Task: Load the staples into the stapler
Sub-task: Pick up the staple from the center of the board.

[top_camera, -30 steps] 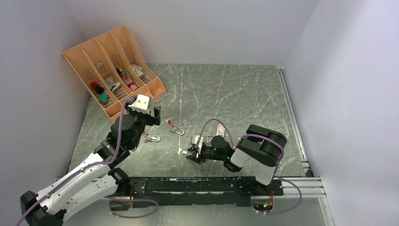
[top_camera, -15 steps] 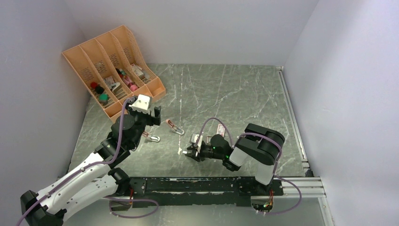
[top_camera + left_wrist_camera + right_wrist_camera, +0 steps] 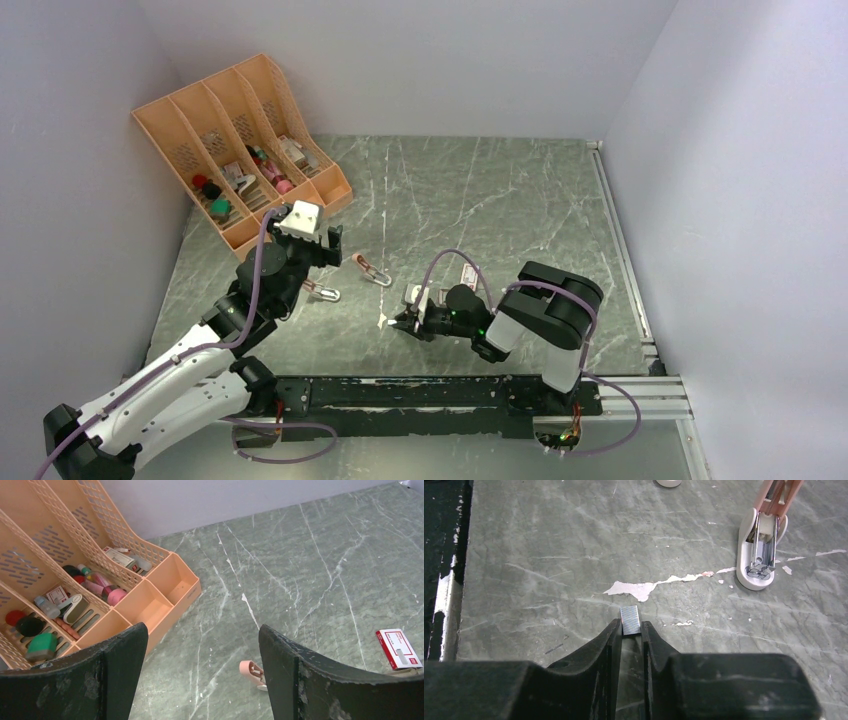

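**Right hand has the staple strip pinched, so how do we get it in cleanly?**

The right hand (image 3: 630, 628) is closed on the staple strip (image 3: 630, 619). Both fingertips press against its long sides at the end nearest the wrist. I honestly can't tell whether it's off the tabletop (image 3: 549, 555) yet or just sitting there squeezed. It's close to the near edge, a bit left of the middle. The pink stapler (image 3: 760, 545) lies hinged open nearby, toward the far-left, with its channel facing up.

The left hand (image 3: 200, 635) is wide open with nothing in it, up over the left part of the tabletop. The red-and-white staple box (image 3: 399, 649) is just right of the middle.

My take on doing this step well:
- Go easy on the squeeze, because a strip like that will probably snap or skew if it's crushed.
- Lift straight up before travelling, so the legs don't drag on that chipped patch just ahead.
- Keep it level, since only one end is held and the free end could tip.

As for which way it points, the strip's long axis runs in line with the fingers, roughly along the near edge, with the free end toward the left edge. The stapler's channel looks angled only a little off that, so a small wrist twist should line them up.
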Controlling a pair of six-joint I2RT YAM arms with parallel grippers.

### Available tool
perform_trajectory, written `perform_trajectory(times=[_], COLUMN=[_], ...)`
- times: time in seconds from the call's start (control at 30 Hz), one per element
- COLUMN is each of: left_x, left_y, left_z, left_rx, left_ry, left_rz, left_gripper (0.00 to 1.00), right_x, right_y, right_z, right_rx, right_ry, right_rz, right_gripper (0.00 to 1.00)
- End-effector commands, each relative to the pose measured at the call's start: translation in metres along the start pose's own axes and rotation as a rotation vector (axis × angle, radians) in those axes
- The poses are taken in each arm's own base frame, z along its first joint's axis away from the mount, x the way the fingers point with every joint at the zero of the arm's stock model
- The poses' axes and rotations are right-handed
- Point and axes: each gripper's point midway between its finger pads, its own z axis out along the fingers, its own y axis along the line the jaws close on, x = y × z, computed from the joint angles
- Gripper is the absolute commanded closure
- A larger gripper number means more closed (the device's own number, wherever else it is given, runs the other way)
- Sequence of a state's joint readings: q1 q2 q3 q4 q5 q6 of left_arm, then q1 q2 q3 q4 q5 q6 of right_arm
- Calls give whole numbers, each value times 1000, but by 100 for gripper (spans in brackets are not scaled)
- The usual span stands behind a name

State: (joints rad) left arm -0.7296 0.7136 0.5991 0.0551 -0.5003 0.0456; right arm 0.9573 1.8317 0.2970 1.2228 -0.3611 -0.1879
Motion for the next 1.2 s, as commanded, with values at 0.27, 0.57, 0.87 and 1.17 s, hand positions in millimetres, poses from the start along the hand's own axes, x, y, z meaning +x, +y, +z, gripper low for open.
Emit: perform_trajectory(times=[0.27, 0.57, 0.87, 1.17], left_x=[-12, -10, 6, 51], left_y=[1, 0, -10, -11], left_z=[0, 2, 12, 49], left_rx=[4, 1, -3, 95], left_ry=[-34, -31, 6, 166], left_rz=[-11, -16, -157, -484], left_gripper=[15, 15, 16, 16], right_x=[39, 4, -23, -52], right_y=[6, -2, -27, -69], right_z=[-10, -9, -11, -7], right_rx=[-15, 12, 77, 192], right_ry=[131, 30, -62, -96], right_rz=[25, 17, 62, 48], right_gripper=[86, 86, 87, 87])
